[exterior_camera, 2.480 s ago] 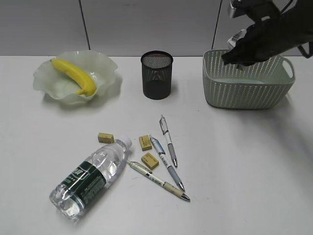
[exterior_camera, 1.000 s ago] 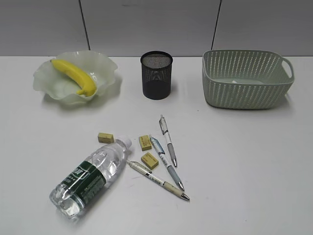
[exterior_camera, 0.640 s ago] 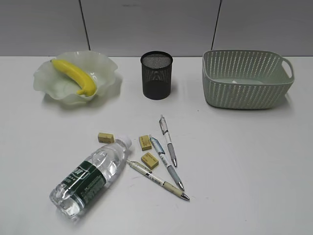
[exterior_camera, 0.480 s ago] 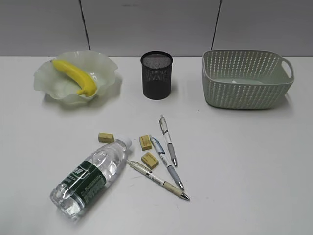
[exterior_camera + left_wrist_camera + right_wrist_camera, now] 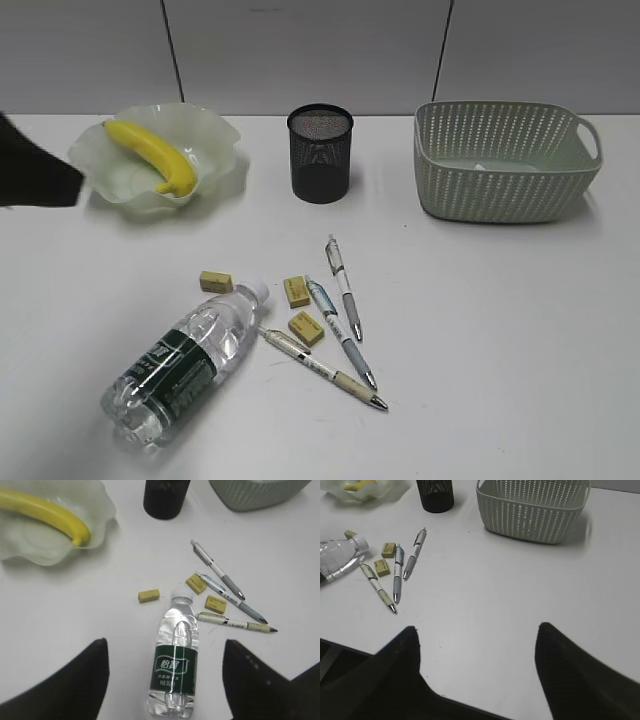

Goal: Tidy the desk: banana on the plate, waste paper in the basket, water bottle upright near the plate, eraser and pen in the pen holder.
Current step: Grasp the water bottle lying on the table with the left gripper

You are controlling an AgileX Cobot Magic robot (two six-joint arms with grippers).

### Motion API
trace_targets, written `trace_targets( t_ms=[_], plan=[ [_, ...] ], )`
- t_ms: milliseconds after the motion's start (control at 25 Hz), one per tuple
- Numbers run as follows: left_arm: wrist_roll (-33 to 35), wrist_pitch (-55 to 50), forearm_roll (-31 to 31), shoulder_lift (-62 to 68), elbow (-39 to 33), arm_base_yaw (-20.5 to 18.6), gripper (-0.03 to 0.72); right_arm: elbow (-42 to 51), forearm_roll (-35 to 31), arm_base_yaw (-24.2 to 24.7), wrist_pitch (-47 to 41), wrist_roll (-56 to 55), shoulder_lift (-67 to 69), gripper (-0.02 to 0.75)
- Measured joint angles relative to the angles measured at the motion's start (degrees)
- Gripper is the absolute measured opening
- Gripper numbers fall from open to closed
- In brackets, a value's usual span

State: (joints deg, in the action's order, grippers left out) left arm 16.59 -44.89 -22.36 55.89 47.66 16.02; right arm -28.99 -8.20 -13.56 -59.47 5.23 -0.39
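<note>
The banana (image 5: 150, 155) lies in the wavy green plate (image 5: 218, 128) at the back left. The water bottle (image 5: 185, 365) lies on its side at the front left, its cap pointing toward the pens. Three erasers (image 5: 216, 281) (image 5: 297, 291) (image 5: 307, 328) and three pens (image 5: 343, 285) (image 5: 340, 330) (image 5: 320, 368) lie beside it. The pen holder (image 5: 320, 155) stands at the back centre. My left gripper (image 5: 165, 641) hangs open above the bottle (image 5: 175, 662), apart from it. My right gripper (image 5: 476, 627) is open over bare desk. The waste paper is not clearly visible.
The basket (image 5: 505, 165) stands at the back right, with a small white fleck on its floor. A dark part of the left arm (image 5: 35, 175) juts in at the left edge beside the plate. The desk's front edge (image 5: 350, 650) runs below the right gripper.
The right arm, over the basket 2.5 s ago, has left the exterior view. The left arm has just entered at the left edge. The things on the desk lie as before.
</note>
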Motion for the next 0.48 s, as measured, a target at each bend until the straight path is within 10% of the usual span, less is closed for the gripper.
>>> trace_targets(
  t_ms=[480],
  plan=[
    [-4.7, -2.9, 10.3, 39.2, 17.6, 15.3, 0.596, 0.0, 0.0, 0.0, 0.0, 0.0, 0.0, 0.561]
  ],
)
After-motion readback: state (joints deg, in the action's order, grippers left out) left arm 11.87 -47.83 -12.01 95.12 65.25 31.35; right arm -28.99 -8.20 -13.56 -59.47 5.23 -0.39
